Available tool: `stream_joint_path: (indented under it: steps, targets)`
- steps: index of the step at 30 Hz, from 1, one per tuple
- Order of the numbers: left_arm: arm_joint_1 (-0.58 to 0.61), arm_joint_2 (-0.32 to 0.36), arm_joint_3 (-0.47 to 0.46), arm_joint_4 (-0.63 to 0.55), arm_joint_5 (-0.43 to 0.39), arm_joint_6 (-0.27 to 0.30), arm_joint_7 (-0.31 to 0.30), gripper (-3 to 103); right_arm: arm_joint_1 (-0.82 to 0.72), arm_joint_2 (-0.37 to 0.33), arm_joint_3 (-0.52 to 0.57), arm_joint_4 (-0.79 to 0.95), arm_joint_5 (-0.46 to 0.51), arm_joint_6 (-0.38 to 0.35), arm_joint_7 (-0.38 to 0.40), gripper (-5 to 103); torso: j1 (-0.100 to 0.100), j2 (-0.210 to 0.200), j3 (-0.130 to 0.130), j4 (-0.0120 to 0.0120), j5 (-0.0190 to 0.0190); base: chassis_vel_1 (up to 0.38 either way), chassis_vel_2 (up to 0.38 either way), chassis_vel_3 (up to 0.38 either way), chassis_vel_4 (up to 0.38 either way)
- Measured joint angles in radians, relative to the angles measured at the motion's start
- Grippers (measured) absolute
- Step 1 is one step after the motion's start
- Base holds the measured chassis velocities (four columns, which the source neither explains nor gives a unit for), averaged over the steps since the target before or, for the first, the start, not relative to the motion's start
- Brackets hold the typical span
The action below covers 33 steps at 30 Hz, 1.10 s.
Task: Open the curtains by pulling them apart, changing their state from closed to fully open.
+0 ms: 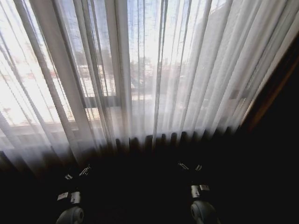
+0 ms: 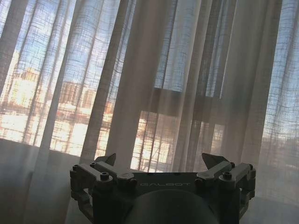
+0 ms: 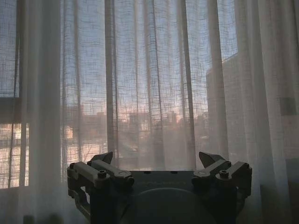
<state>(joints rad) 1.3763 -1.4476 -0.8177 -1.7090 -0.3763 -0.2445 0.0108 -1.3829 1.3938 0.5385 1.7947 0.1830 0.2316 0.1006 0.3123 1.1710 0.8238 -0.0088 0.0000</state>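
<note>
Head view: curtains still drawn, both grippers low and clear of the fabric

Head view shows the curtains [image 1: 154,70] hanging closed across the whole window, their pleats running down to a dark floor. The left gripper [image 1: 77,173] and right gripper [image 1: 190,166] sit low in shadow, short of the hem and touching nothing. Each wrist view makes the fingers plain: the left gripper [image 2: 161,161] has its fingers wide apart with only air between them, and the right gripper [image 3: 156,158] likewise.

The step in hand looks like the reach in. To do it well, each gripper should take a thick fold near the meeting edges, which seem to lie around the heavy pleat [image 1: 122,70] left of centre, though the seam is hard to pick out against the glare. Bite deep into bunched cloth, not a single sheer layer, then draw outward level so the fabric slides instead of tugging down
</note>
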Motion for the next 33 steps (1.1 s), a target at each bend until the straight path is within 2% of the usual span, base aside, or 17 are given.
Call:
stream_joint_path:
  steps: [9,16,25,33]
  targets:
    - [0.0,0.0,0.0,0.0,0.0,0.0,0.0,100,-0.012,0.01,-0.004,0.008,-0.013,-0.001,-0.024,100,0.0,0.0,0.0,0.0,0.0,0.0,0.0,0.0,0.0]
    - [0.0,0.0,0.0,0.0,0.0,0.0,0.0,100,-0.02,0.008,0.01,-0.002,-0.017,0.031,-0.075,100,0.0,0.0,0.0,0.0,0.0,0.0,0.0,0.0,0.0]
    - [0.0,0.0,0.0,0.0,0.0,0.0,0.0,100,-0.013,0.004,-0.001,-0.018,-0.008,0.036,-0.077,100,0.0,0.0,0.0,0.0,0.0001,-0.023,0.021,0.025,-0.019]
    - [0.0,0.0,0.0,0.0,0.0,0.0,0.0,100,-0.009,0.005,-0.013,-0.024,-0.009,0.044,-0.084,100,0.0,0.0,0.0,-0.0001,0.0,-0.171,0.156,0.151,-0.155]
